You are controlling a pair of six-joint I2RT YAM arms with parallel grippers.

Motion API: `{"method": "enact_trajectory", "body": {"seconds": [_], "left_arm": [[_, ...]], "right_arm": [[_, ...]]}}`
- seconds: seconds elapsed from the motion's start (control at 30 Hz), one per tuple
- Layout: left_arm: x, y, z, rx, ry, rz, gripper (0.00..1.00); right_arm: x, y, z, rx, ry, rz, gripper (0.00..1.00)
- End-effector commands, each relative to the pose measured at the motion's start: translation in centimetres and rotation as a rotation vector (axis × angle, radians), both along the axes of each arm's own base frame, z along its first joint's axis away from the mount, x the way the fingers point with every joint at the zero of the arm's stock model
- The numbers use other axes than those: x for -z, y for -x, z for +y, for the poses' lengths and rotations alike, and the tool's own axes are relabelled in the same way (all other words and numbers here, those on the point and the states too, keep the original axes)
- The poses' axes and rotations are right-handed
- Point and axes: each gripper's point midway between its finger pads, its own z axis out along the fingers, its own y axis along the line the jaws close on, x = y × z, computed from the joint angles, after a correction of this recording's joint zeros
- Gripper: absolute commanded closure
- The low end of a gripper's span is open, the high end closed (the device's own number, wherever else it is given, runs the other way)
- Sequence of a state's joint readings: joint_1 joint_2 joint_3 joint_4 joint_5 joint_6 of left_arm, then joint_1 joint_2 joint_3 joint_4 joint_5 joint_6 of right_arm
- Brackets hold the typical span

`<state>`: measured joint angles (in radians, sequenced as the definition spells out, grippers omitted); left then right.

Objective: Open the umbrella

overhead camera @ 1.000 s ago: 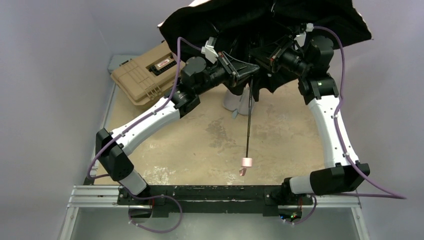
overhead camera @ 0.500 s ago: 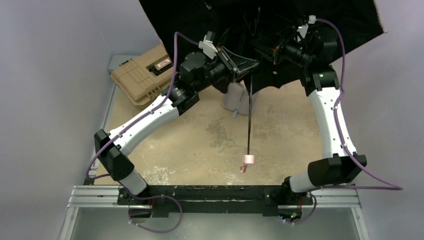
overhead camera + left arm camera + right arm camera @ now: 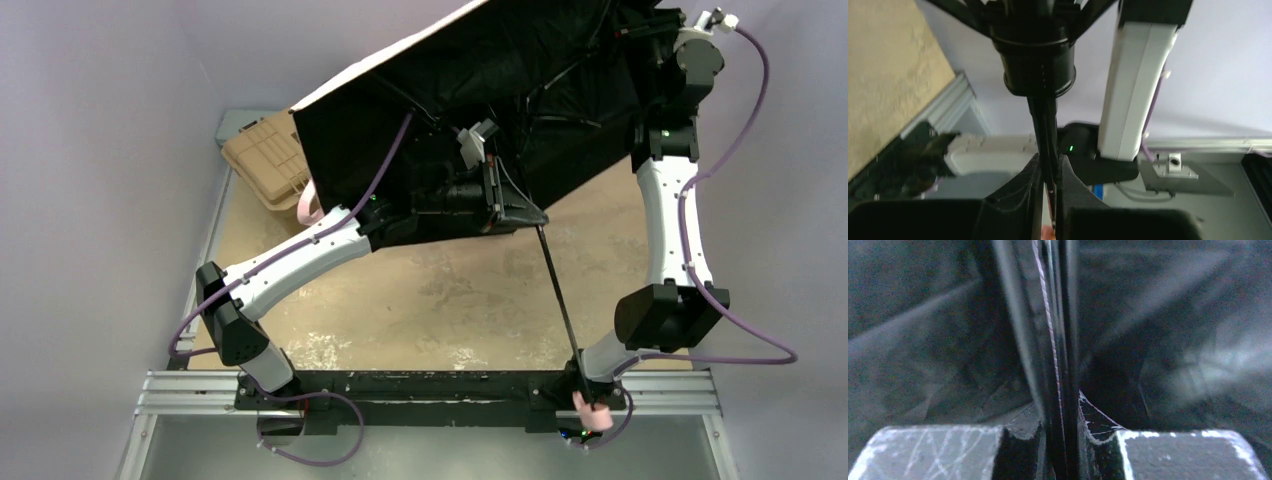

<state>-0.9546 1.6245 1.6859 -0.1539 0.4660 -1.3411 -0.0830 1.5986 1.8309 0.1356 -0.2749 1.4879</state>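
Fabric, top view: pale pink fabric compact umbrella [image 3: 480, 100] spread above the beige tabletop [image 3: 450, 300], thin black shaft [image 3: 560, 300] slanting to the right arm's base.
Left wrist view: left hand [image 3: 1048, 175] clenched on the shaft, anchoring it.
Right wrist view: right hand [image 3: 1060, 440] clenched on thin ribs [image 3: 1058, 365], likely steadying the spread.

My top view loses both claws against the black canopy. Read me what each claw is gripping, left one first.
Observer: On the left wrist camera, the left claw is shut on the thin black shaft of the umbrella, short of the black runner collar and not touching it.
Operator: Now give me the right.
Observer: On the right wrist camera, the right claw is shut on thin dark ribs that run up in front of the black lining.
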Motion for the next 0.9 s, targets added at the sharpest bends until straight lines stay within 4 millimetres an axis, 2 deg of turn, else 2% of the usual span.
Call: {"method": "enact_trajectory", "body": {"seconds": [0.0,0.07,0.17,0.23,0.3,0.5,0.63,0.8,0.87], "left_arm": [[-0.5,9.1,1.4,0.367,-0.02,-0.015,1.0],[-0.7,8.0,1.3,0.33,-0.021,-0.011,1.0],[-1.2,5.8,1.5,0.265,-0.01,-0.006,1.0],[-1.7,4.5,1.6,0.236,0.0,-0.009,1.0],[-2.3,3.2,1.9,0.217,0.009,-0.016,1.0],[-2.6,0.1,2.8,0.208,-0.014,-0.014,1.0],[-3.0,-1.1,3.5,0.201,-0.014,-0.022,1.0],[-3.5,-1.6,4.0,0.204,-0.011,-0.036,1.0],[-3.5,-1.8,4.1,0.202,-0.01,-0.039,1.0]], "right_arm": [[0.0,1.0,-3.8,0.185,-0.019,-0.024,0.85],[2.4,2.6,-2.8,0.149,0.051,0.048,0.82],[6.7,4.8,-1.4,0.112,0.175,0.183,0.7],[8.0,6.7,-0.8,0.147,0.251,0.227,0.54],[8.3,8.1,-0.4,0.185,0.314,0.253,0.47],[11.4,10.8,0.8,0.125,0.379,0.351,0.46],[11.6,13.2,3.4,0.019,0.426,0.319,0.48],[13.5,14.9,7.3,-0.243,0.432,0.294,0.5],[13.1,15.9,8.8,-0.335,0.442,0.237,0.48]]}}
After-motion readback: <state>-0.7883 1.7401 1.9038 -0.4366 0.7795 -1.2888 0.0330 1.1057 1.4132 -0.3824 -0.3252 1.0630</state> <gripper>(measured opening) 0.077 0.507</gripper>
